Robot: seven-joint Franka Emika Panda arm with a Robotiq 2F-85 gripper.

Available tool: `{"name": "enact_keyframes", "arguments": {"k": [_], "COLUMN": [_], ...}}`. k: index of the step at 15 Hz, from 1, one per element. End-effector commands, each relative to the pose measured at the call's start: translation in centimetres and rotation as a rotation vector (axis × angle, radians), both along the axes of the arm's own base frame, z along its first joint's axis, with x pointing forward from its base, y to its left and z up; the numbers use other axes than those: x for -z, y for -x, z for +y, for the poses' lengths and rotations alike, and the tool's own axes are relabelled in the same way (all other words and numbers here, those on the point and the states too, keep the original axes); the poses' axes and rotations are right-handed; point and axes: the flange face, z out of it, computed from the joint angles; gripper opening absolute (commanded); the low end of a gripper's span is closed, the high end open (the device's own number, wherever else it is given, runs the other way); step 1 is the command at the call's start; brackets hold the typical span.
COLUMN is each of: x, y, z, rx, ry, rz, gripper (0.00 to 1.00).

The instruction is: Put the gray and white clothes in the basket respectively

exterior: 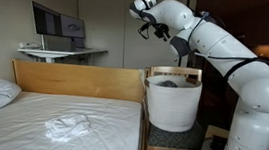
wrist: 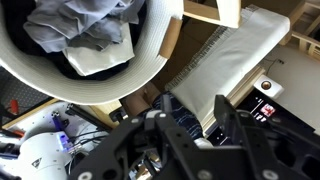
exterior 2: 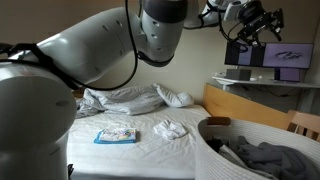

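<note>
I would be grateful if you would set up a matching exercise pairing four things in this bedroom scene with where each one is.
Things:
1. gray cloth
2. white cloth
3. gripper
4. monitor

Places:
A. on the desk
B. held high in the air, empty
C. inside the basket
D. lying on the bed

Pairs: 1-C, 2-D, 3-B, 4-A.
</note>
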Motion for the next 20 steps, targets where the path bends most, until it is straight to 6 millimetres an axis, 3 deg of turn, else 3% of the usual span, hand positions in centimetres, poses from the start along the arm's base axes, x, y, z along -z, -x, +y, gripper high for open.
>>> {"name": "enact_keyframes", "arguments": {"k": [1, 4, 9, 10, 16, 18, 20], "x": [-1.1, -0.6, 2.3, 3.7, 8.9, 10.8, 12.5], "y": [0.8, 1.4, 0.9, -1.0, -5.2, -6.5, -7.2], "z": [-1.7, -2.6, -0.8, 2.4, 11.8, 14.3, 15.5], "rx": [-0.025, -0.034, -0.142, -0.169, -0.341, -0.400, -0.456], "ry": [0.000, -0.043, -0.282, -0.328, -0.617, -0.711, -0.794], "rz": [-0.037, -0.017, 0.063, 0.078, 0.132, 0.136, 0.153], "gripper": [0.81, 0.98, 1.00, 1.00, 1.00, 1.00, 1.00]}}
